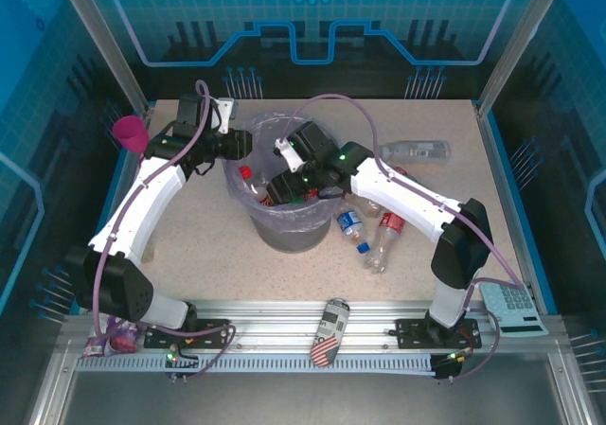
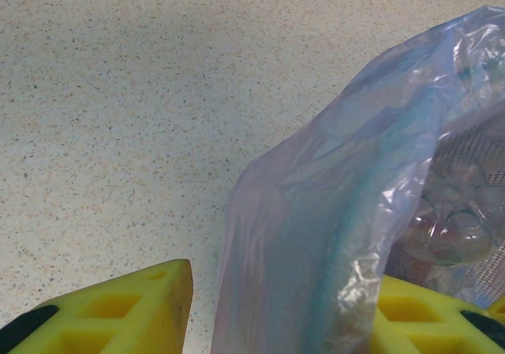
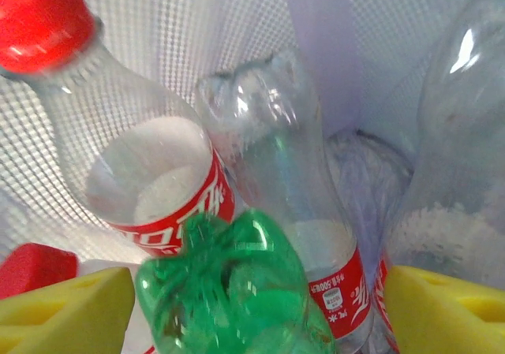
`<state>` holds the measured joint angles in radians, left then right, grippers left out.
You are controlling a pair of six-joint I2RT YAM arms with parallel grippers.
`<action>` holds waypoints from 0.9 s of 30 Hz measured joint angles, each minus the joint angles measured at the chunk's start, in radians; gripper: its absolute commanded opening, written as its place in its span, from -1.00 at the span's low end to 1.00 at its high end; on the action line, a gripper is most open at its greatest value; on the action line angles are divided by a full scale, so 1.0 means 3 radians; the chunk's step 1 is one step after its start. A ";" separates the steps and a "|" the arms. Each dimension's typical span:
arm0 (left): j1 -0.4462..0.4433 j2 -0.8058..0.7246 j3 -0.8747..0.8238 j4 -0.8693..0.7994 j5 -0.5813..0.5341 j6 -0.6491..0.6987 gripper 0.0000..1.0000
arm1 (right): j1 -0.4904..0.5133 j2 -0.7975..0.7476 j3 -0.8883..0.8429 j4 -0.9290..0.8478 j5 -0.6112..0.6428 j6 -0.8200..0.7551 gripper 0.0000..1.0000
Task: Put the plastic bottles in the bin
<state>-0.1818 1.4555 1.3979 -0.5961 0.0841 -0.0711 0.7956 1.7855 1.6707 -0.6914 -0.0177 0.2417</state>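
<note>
The grey bin (image 1: 284, 238) with its lavender bag (image 2: 331, 212) stands mid-table. My right gripper (image 1: 284, 186) reaches down inside it, open. A blurred green bottle (image 3: 229, 291) lies between its yellow fingers (image 3: 71, 311), clear of the right one. Below it rest clear bottles with red labels (image 3: 158, 180) (image 3: 316, 220) and a red cap (image 3: 39, 19). My left gripper (image 1: 239, 144) is at the bin's left rim, open, its fingers (image 2: 142, 307) on either side of the bag's edge. More bottles (image 1: 350, 224) (image 1: 390, 224) (image 1: 417, 150) lie on the table right of the bin.
A pink goblet (image 1: 131, 134) stands at the table's left edge. A patterned can with red stripes (image 1: 329, 332) lies on the front rail between the arm bases. A calculator (image 1: 516, 307) sits at the front right corner.
</note>
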 measured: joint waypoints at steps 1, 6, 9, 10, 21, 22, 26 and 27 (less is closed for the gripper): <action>0.0000 0.0000 0.0000 0.0000 0.0000 0.0001 -0.05 | -0.0001 -0.0005 0.0036 0.0001 -0.0006 -0.0010 0.65; 0.0000 0.0000 0.0000 0.0000 0.0000 0.0001 -0.05 | -0.0036 -0.0118 0.0207 -0.0028 -0.0020 -0.0061 0.65; 0.0000 0.0001 0.0000 0.0000 0.0000 0.0001 -0.05 | -0.0069 -0.0253 0.0290 -0.0051 0.0005 -0.0098 0.65; 0.0000 0.0001 0.0000 0.0000 0.0000 0.0001 -0.05 | -0.0083 -0.0300 0.0309 -0.0051 0.0020 -0.0108 0.65; 0.0000 0.0005 0.0000 0.0000 0.0000 0.0001 -0.05 | -0.0589 -0.1099 -0.0023 -0.0053 0.0332 -0.0130 0.65; 0.0000 0.0005 0.0000 0.0000 0.0000 0.0000 -0.05 | -0.0665 -0.1169 -0.0095 -0.0060 0.0365 -0.0128 0.65; 0.0000 0.0005 0.0000 0.0000 0.0000 0.0001 -0.05 | -0.1120 -0.1432 -0.0432 -0.0084 0.0456 -0.0123 0.64; 0.0000 0.0008 0.0000 0.0000 0.0000 0.0001 -0.05 | -0.1265 -0.1469 -0.0515 -0.0086 0.0468 -0.0135 0.64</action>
<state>-0.1818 1.4578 1.3979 -0.5961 0.0841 -0.0708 0.4160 1.3449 1.5162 -0.7174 0.1226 0.2012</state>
